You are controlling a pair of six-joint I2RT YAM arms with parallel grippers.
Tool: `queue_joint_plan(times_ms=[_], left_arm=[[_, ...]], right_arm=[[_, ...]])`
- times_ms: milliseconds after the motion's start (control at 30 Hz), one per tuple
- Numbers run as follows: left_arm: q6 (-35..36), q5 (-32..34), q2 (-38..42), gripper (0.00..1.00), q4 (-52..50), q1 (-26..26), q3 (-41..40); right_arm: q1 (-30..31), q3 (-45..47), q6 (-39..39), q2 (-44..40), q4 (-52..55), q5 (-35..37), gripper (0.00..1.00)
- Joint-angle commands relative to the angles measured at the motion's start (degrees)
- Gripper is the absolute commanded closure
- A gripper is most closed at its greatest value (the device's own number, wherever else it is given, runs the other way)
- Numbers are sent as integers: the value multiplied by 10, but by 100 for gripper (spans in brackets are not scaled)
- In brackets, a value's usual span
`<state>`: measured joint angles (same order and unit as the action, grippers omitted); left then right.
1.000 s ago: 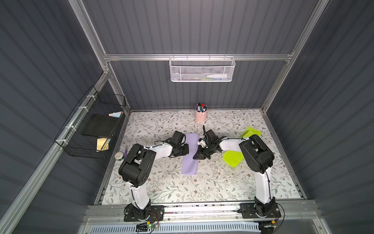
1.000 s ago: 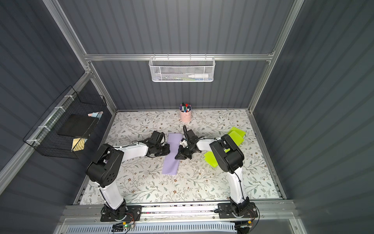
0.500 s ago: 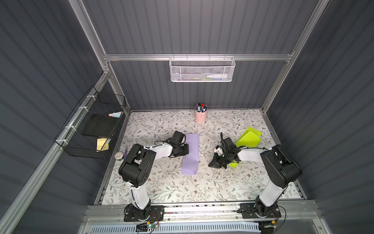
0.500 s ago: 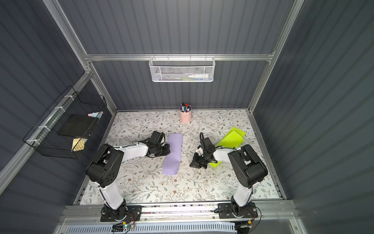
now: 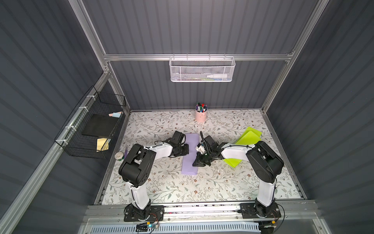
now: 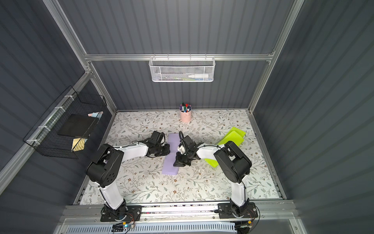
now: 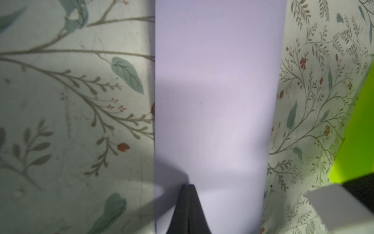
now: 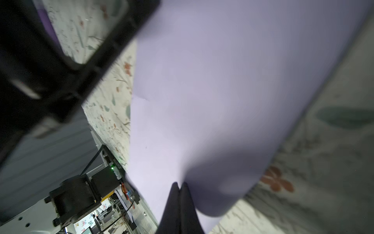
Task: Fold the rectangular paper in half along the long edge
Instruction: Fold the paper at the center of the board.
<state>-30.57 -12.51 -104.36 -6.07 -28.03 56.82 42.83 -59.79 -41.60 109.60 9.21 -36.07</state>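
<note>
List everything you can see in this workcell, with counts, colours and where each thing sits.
purple paper: one, lilac, narrow strip mid-table between the arms
lime sheets: at least two, lime green, table's right side, partly under the right arm
pink cup: one, pink, back centre, holding markers
white mesh basket: one, white, rear wall
black wire basket: one, black, left wall
tape roll: one, whitish, table's left edge
table: one, floral print
left gripper: one, black, jaws shut, tip over the paper
right gripper: one, black, jaws shut, tip over the paper
</note>
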Motion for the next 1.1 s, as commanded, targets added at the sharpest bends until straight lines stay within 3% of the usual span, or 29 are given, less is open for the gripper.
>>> queue_joint_plan(times_ms=[0, 400, 567, 900, 1067], left_arm=[[9, 22, -19, 100, -73, 1, -24], [13, 22, -25, 100, -75, 1, -22], [11, 23, -23, 100, -74, 1, -23], [10, 23, -25, 100, -75, 0, -22], [10, 23, -28, 100, -74, 1, -22]], right_arm=[[-5, 40, -23, -2, -2, 10, 100], [-59, 209, -12, -143, 33, 41, 100], [-51, 151, 12, -168, 71, 31, 100], [16, 47, -33, -75, -1, 3, 100], [11, 103, -38, -136, -39, 26, 62]])
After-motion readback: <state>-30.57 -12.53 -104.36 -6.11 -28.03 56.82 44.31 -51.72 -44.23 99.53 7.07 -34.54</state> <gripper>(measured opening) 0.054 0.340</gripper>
